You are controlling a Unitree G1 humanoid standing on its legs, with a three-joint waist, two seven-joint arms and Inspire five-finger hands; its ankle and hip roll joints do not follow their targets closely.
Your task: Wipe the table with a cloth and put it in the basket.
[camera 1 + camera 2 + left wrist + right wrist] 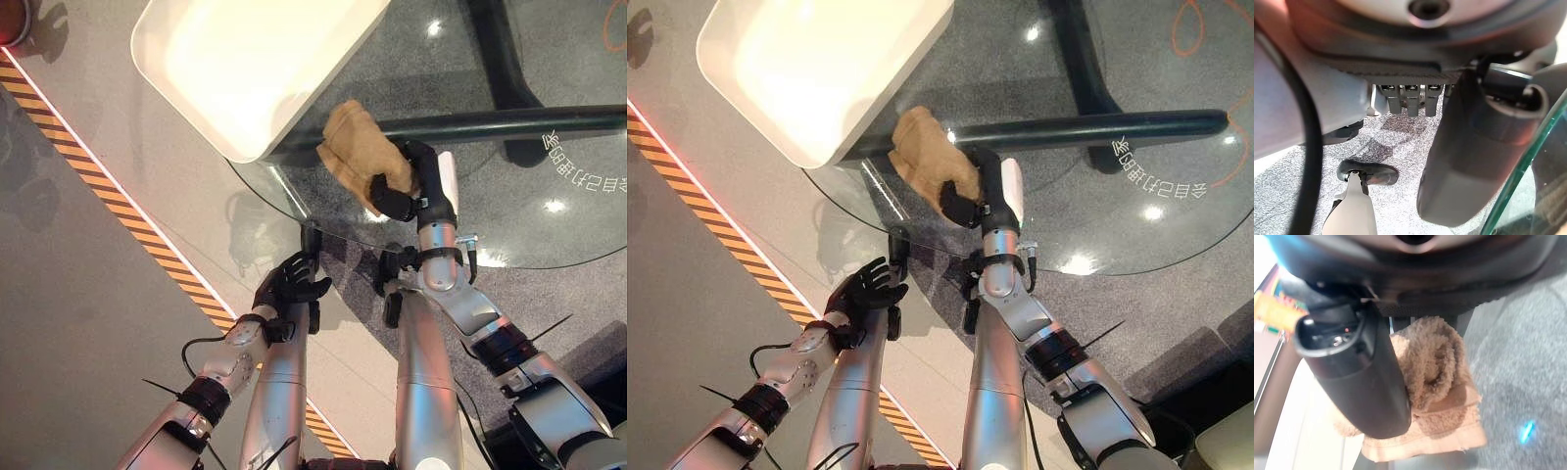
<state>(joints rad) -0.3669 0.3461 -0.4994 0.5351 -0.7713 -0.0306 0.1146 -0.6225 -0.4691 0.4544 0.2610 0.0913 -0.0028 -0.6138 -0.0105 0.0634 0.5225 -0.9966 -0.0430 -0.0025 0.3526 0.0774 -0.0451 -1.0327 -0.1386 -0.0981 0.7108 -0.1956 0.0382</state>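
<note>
A tan cloth (pixel 355 149) hangs bunched above the round glass table (pixel 549 211), beside the corner of the white basket (pixel 245 69). My right hand (pixel 404 186) is shut on the cloth, its fingers and thumb curled into the folds (pixel 1435 362). In the right eye view the same cloth (pixel 926 157) sits just to the right of the basket's near corner (pixel 823 147). My left hand (pixel 291 281) hangs off the table's near edge, fingers spread and relaxed, holding nothing.
A dark metal table frame bar (pixel 509 122) runs under the glass to the right of the cloth. An orange and black striped floor line (pixel 118 206) crosses the floor on the left. The table's curved glass edge (pixel 294 220) lies between both hands.
</note>
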